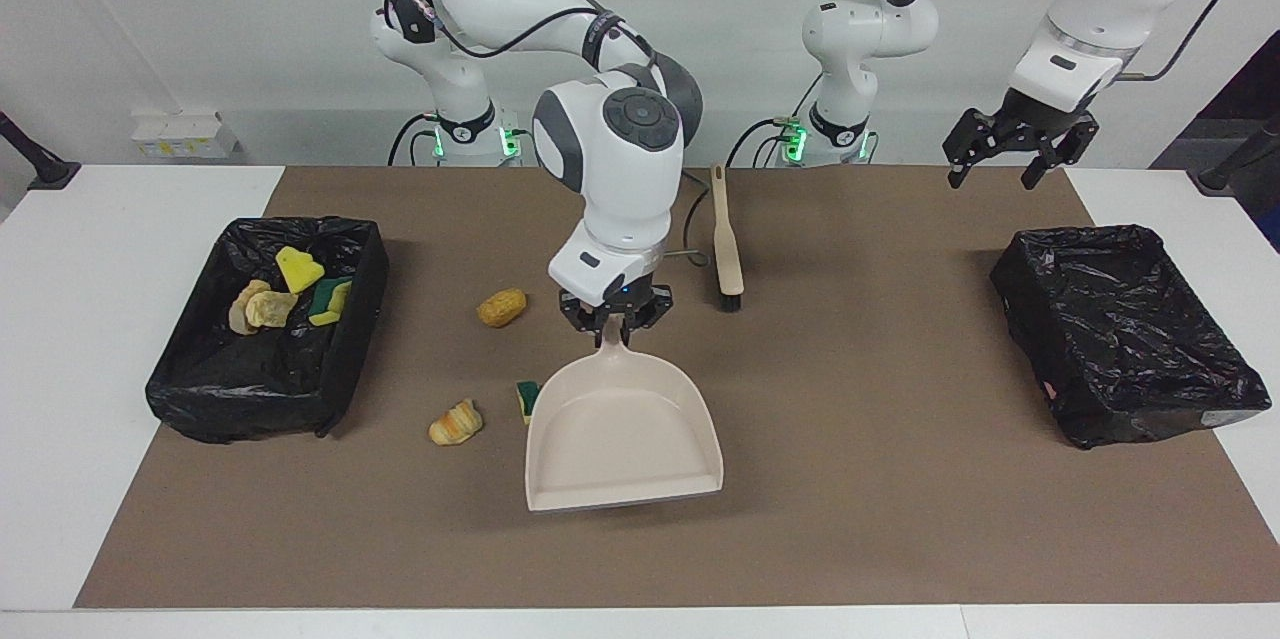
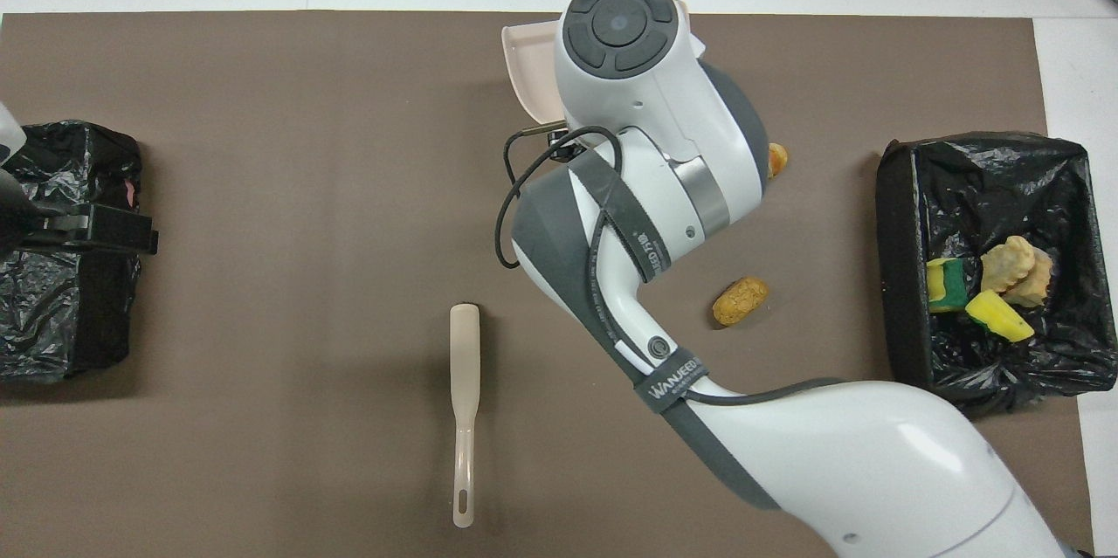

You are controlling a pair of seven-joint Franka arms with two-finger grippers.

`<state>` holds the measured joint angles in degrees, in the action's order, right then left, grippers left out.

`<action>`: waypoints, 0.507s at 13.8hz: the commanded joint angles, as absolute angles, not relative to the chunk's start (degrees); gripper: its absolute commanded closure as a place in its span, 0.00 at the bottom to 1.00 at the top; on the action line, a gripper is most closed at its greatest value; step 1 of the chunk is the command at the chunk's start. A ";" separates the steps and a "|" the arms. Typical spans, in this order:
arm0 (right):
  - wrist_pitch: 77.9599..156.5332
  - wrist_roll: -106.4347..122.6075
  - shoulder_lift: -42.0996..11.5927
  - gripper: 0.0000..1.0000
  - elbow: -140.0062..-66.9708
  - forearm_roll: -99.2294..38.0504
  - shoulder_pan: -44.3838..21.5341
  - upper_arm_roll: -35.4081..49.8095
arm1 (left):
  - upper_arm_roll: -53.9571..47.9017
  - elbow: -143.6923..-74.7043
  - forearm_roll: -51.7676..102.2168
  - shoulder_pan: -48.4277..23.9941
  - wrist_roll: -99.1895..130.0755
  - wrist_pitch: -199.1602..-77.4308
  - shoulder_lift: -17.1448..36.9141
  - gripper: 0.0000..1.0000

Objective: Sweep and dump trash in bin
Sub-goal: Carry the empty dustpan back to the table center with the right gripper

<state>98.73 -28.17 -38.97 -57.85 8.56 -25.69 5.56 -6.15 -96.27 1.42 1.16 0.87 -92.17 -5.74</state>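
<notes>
- 4 scraps lie in the black-lined bin [image 1: 190,389] at the right arm's end: a yellow wedge [image 1: 298,269], a green-and-yellow sponge [image 1: 328,300], 2 tan lumps [image 1: 258,307].
- An orange-tan lump [image 1: 501,307] lies on the mat [image 1: 850,519].
- A bread-like lump [image 1: 456,422] lies farther from the robots.
- A green-and-yellow sponge piece [image 1: 524,399] lies beside the dustpan [image 1: 620,444], partly hidden.
</notes>
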 commanded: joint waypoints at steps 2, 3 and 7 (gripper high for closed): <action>104.49 -35.41 -44.81 1.00 -54.58 5.71 -28.56 6.24 | -6.33 -96.06 0.53 1.32 0.09 -91.23 -5.71 0.00; 105.28 -36.46 -45.87 1.00 -54.58 5.71 -30.04 6.24 | -6.33 -96.06 0.53 1.32 0.17 -91.14 -5.71 0.00; 107.93 -38.76 -49.39 1.00 -54.58 5.54 -31.90 7.64 | -6.33 -96.06 0.53 1.32 0.18 -91.14 -5.71 0.00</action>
<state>107.42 -37.93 -47.41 -57.14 6.83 -32.04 6.62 -6.15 -96.27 1.42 1.16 0.83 -92.07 -5.74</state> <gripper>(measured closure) 0.678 0.000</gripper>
